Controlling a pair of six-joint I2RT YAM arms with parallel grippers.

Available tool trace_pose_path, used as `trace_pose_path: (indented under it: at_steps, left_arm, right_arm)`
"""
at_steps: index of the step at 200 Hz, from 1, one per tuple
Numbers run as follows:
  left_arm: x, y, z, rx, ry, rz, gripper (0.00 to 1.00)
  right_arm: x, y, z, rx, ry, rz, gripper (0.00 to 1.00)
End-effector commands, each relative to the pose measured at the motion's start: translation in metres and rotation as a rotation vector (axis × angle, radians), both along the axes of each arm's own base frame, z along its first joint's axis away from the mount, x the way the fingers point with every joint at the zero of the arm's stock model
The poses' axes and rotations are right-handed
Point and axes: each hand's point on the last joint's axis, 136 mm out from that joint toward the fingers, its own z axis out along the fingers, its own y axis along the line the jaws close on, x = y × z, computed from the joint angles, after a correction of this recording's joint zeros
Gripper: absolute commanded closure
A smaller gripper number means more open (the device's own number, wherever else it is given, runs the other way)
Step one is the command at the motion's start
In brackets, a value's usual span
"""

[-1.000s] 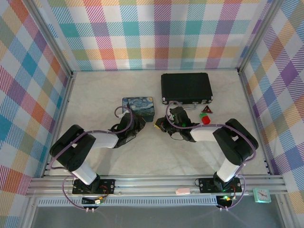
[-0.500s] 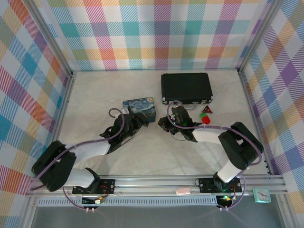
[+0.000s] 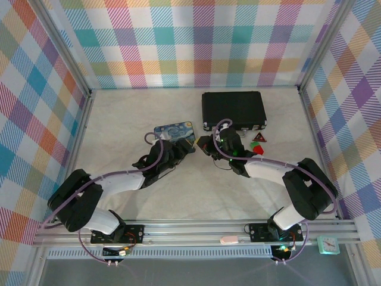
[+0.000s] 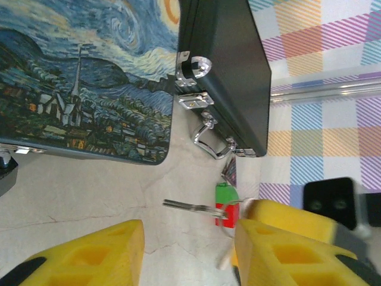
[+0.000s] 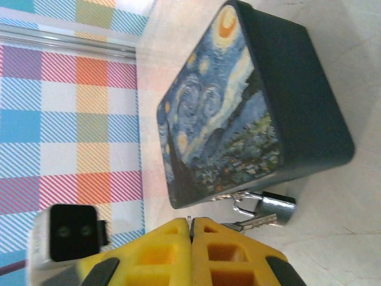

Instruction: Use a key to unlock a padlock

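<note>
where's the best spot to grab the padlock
The padlock hangs by its shackle from the painted tin's clasp. Grip its blocky body, not the thin shackle, probably from above, since the tin blocks one side.

The left arm (image 3: 122,179) and the right arm (image 3: 265,170) are each built of black joint housings joined by white links. A mauve cable (image 3: 148,138) is looped along each arm. Both arms are mounted on black base plates (image 3: 117,233), and a green light (image 3: 281,247) is lit below the right base. The left gripper (image 4: 190,250) and the right gripper (image 5: 191,221) are fitted with bright yellow fingers (image 4: 89,256), which are moulded with recessed pockets. A black square camera block (image 5: 71,232) is set in a pale grey housing.
</note>
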Motion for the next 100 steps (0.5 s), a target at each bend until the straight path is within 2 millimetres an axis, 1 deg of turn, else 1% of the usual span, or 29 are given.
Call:
trace_pose_path:
  at_steps: [1,21,46,79,100]
  left_arm:
    - [0.0097,-0.0194,0.0307,-0.092,-0.073,-0.022,0.58]
    - [0.0131,-0.0191,0.0331,-0.098,-0.092,-0.006,0.59]
    - [0.0157,-0.0161,0.0331,-0.103,-0.1,0.013,0.66]
    - [0.0166,-0.0214,0.0274,-0.149,-0.08,0.011,0.71]
    - [0.0179,-0.0242,0.0285,-0.178,-0.085,0.012,0.74]
  right_arm:
    - [0.0091,0.0041,0.0325,0.093,-0.048,-0.02,1.0]
    - [0.0092,0.0055,0.0327,0.105,-0.041,-0.018,1.0]
    - [0.0087,0.0066,0.0314,0.122,-0.031,-0.017,1.0]
    - [0.009,0.0099,0.0296,0.143,-0.018,-0.01,1.0]
    - [0.0097,0.0112,0.0264,0.149,-0.006,-0.01,1.0]
